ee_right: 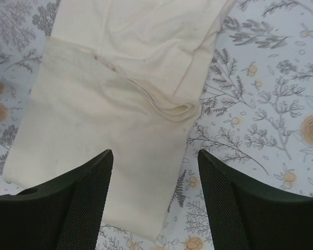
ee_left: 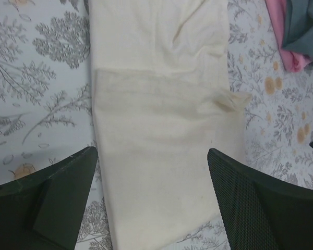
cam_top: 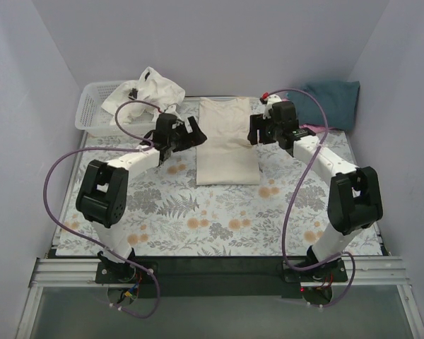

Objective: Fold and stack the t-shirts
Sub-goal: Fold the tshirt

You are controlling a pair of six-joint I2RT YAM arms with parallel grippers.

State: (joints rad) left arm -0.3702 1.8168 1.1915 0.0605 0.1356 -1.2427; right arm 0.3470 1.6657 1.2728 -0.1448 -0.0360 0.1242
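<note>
Starting at the upper left of the top view, one white basket (cam_top: 90, 113) sits at the table's far corner. A crumpled heap of white shirts (cam_top: 152, 86) spills over its right rim, and how many are in that heap cannot be told. Next comes the left claw (cam_top: 189, 133), jaws spread wide and gripping nothing. It is poised at the left edge of one cream shirt (cam_top: 228, 145), which lies flat as a long folded strip in the centre of the flowered table (cam_top: 198, 219). The right claw (cam_top: 257, 131) stands at the strip's right edge, jaws parted and likewise empty. At the upper right one teal shirt (cam_top: 333, 102) lies folded. In the left wrist view one pink shirt (ee_left: 288, 49) peeks out from under it. Two arms in all flank the strip, one at each side.
</note>
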